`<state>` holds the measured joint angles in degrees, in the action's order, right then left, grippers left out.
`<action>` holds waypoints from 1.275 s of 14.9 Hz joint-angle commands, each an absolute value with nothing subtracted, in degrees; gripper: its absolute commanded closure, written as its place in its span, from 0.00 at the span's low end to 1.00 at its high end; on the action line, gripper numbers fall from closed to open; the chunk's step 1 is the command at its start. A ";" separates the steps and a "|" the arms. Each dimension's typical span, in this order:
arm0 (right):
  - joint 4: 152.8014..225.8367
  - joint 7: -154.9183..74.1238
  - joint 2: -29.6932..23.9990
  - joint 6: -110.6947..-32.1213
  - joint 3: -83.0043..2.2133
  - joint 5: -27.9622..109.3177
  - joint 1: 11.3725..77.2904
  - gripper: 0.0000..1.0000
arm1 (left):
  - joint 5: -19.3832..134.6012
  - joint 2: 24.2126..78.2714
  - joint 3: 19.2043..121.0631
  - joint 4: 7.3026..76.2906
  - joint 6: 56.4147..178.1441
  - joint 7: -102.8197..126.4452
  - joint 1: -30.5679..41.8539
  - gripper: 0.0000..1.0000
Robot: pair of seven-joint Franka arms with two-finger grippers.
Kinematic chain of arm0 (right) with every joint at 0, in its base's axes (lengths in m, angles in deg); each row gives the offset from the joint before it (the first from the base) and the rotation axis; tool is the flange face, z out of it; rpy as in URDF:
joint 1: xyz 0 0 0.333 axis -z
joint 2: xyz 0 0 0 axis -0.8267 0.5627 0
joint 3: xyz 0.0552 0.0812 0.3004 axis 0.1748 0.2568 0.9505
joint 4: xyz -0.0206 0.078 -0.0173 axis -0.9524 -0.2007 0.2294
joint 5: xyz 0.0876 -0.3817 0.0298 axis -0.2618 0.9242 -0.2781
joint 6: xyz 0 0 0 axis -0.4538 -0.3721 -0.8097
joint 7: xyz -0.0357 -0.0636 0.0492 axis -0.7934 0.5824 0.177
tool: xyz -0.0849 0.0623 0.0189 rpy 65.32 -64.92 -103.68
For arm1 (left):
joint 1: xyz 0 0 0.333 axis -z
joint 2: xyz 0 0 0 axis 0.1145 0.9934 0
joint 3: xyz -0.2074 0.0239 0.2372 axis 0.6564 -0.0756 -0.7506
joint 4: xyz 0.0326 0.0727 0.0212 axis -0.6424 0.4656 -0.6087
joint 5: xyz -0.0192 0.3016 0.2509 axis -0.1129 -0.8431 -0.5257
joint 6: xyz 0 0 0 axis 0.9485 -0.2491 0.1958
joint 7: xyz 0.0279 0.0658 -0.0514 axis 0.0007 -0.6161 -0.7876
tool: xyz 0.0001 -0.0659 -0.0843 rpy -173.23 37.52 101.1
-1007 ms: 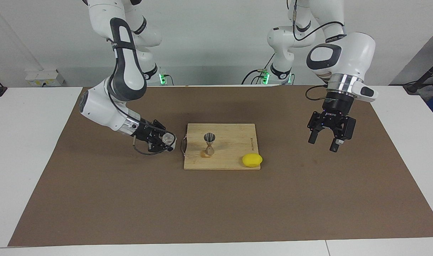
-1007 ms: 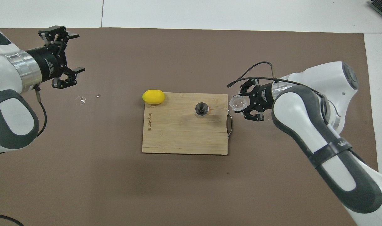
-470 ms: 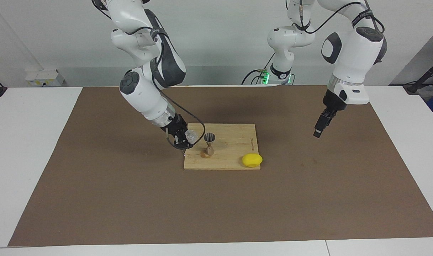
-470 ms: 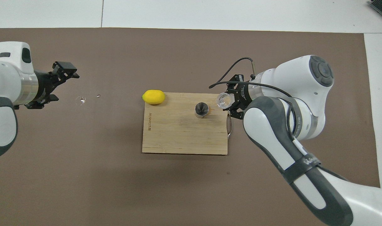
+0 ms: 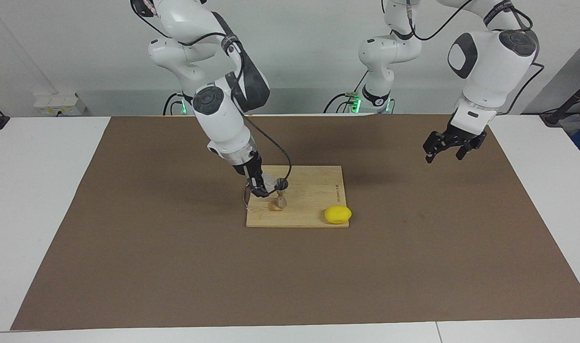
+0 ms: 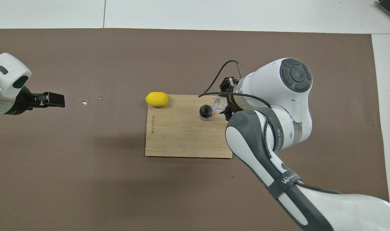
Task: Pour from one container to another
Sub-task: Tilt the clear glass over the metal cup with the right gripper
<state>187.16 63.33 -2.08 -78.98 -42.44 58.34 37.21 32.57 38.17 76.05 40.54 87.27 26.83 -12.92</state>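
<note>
**Kid:** What is the big thing under it all?

**Me:** A white table (image 5: 42,214) with a brown mat (image 5: 175,267) on it. A wood board (image 5: 313,188) lies in the middle of the mat. There is lots of room around it.

**Kid:** Where are your hands?

**Me:** My right gripper (image 5: 263,186) is low over the board, at the edge toward my right arm's end. It is squeezed tight on the cup (image 5: 269,180). My left gripper (image 5: 446,152) hangs over the bare mat, well apart from the board. Its jaws are spread and hold nothing. That arm has moved.

**Kid:** Where does the drink go?

**Me:** Into the jigger (image 5: 280,196). It stands straight up on the board, wide mouth on top. My cup is up in the air, just beside that mouth, on the side toward my right arm's end. I can't tell if they touch.

**Kid:** So what comes next?

**Me:** I think I have to tip the cup toward the jigger. I can't tell how far it leans now. The mouth is small, so I could spill on the board. A bump could knock the jigger over.

**Kid:** Is anything in the way?

**Me:** No. The lemon (image 5: 338,215) sits at the board's corner toward my left arm's end. It is farther from me than the jigger.
</note>
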 commanded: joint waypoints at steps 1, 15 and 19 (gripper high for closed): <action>185.67 65.16 -1.23 -77.91 -42.41 62.82 35.98 0.97 | 30.63 38.98 72.22 34.13 78.85 32.09 -9.23 0.00; 185.67 66.04 -1.49 -77.56 -42.32 76.62 32.99 1.00 | 35.28 39.16 70.01 24.62 68.72 32.18 -6.75 0.00; 185.76 66.13 -1.49 -77.56 -42.32 78.47 32.11 1.00 | 35.64 38.46 70.01 25.67 69.34 31.91 -6.75 0.00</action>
<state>186.85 64.24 -1.83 -78.58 -42.41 76.07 32.37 34.70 39.20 69.34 25.62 70.33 31.71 -5.64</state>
